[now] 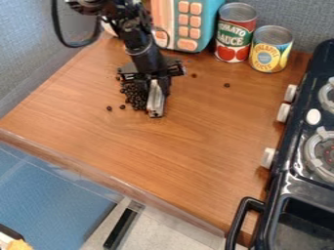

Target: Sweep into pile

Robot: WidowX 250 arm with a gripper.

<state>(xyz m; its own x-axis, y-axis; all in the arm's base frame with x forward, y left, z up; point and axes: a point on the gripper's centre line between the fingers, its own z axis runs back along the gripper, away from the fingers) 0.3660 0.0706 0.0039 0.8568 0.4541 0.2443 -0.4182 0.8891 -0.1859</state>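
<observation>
The gripper [159, 84] hangs low over the upper left part of the wooden counter, shut on a narrow whitish-grey tool [155, 101]. The tool stands nearly upright, its lower end at the wood. Just left of the tool is a pile of small dark beans [134, 95], its upper part partly hidden by the gripper. Loose beans [122, 107] lie below and left of the pile, and others [227, 85] lie to the right of the gripper.
Two cans [236, 33] [271, 49] and a teal and pink toy [186, 24] stand along the back wall. A dark toy stove [293, 180] with white knobs runs down the right side. The counter's front edge [124, 184] slants across the lower left.
</observation>
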